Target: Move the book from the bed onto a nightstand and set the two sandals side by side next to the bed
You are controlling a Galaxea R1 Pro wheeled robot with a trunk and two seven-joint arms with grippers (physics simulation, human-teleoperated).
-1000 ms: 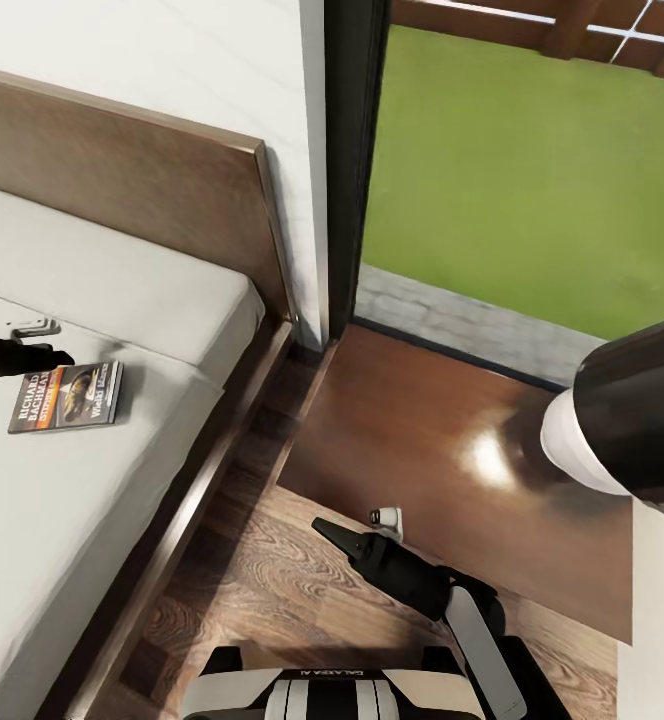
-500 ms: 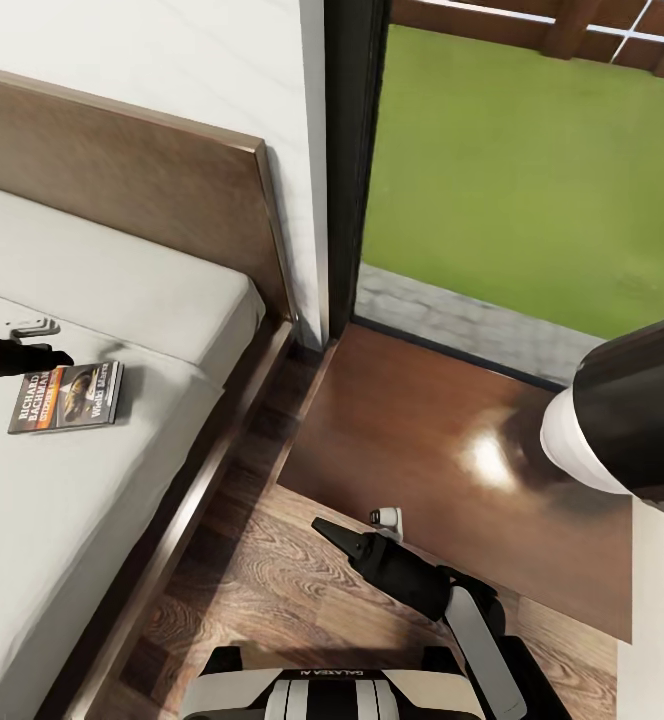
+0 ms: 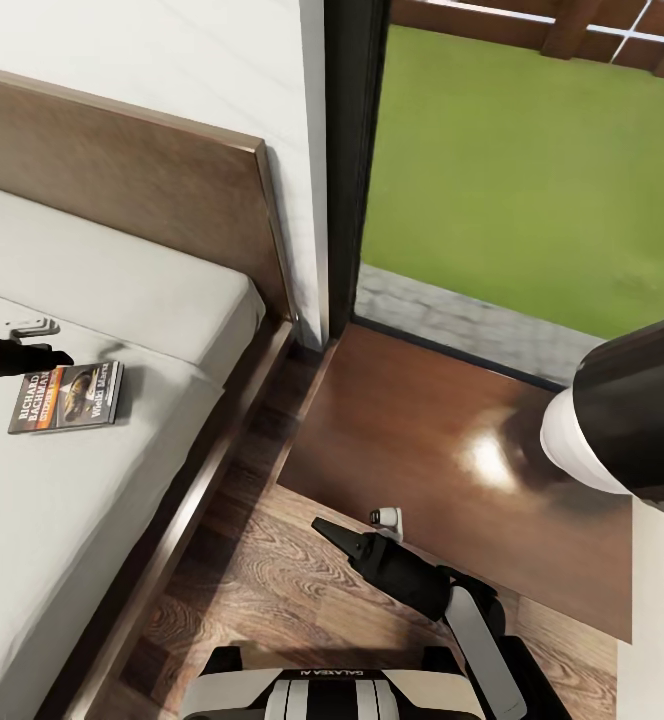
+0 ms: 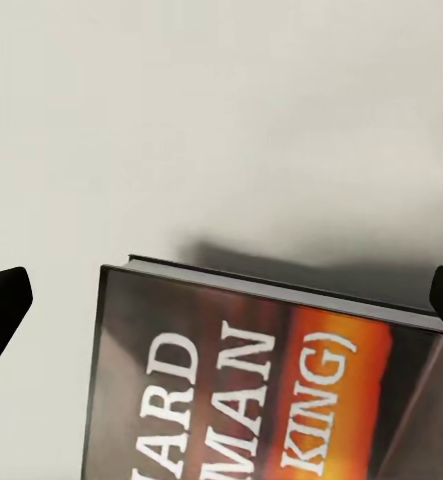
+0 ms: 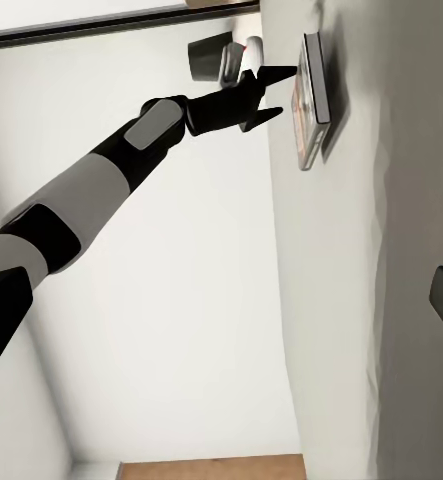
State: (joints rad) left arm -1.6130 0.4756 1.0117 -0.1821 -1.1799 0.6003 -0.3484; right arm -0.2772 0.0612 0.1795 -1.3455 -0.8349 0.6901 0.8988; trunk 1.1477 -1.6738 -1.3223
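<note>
The book (image 3: 67,396), dark with an orange band and white lettering, lies flat on the light-grey mattress of the bed (image 3: 122,290). My left gripper (image 3: 52,357) hovers at the book's far edge, open, with nothing held. In the left wrist view the book (image 4: 261,380) lies just under the open gripper (image 4: 221,300), one black fingertip (image 4: 1,305) at each side. The glossy reddish-brown nightstand (image 3: 442,440) stands by the window. My right gripper (image 3: 332,533) hangs low and open over the floor in front of it. In the right wrist view the book (image 5: 316,95) appears beyond the left arm. The sandals are out of view.
A small white gadget (image 3: 30,326) rests on the mattress behind the book. Another small white device (image 3: 387,518) sits at the nightstand's front edge. A strip of wood-plank floor (image 3: 262,590) runs between bed frame and nightstand. The black-framed window (image 3: 347,160) shows lawn.
</note>
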